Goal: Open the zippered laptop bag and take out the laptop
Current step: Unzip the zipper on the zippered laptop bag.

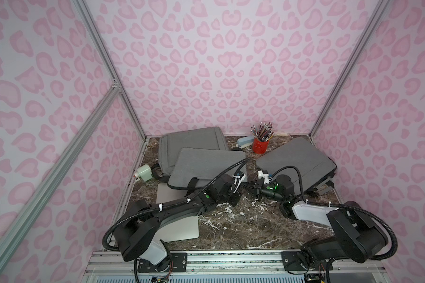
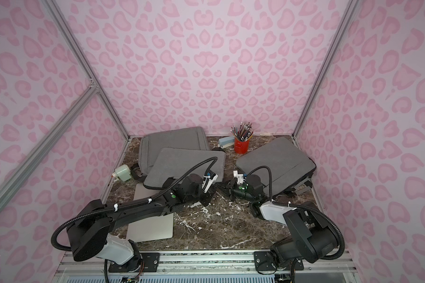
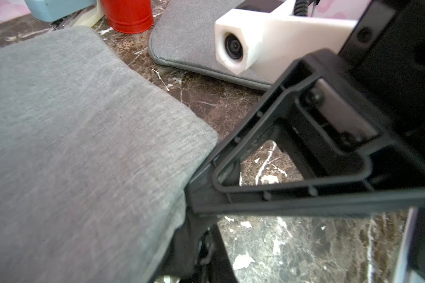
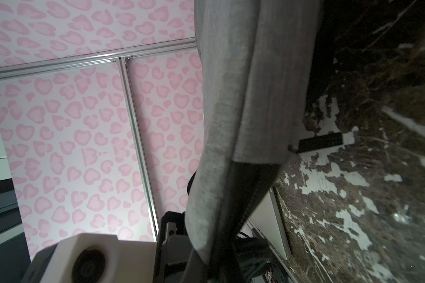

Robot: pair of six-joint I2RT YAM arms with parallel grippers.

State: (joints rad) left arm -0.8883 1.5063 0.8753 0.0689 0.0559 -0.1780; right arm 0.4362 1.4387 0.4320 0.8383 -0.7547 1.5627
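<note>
Left wrist view, rounded woven grey laptop bag [image 3: 71,147] corner, right gripper [image 3: 198,192] pinching it, left gripper [image 3: 201,246] closed

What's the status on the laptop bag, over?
Left gripper and right gripper shut at middle bag's near corner; right pinches its fabric. Laptop flat on table, under left arm.

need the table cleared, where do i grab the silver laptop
Pinch the laptop by its right edge, coming low from the right: it lies flat and thin, the middle bag covers its far end, and the left arm crosses over it.
</note>
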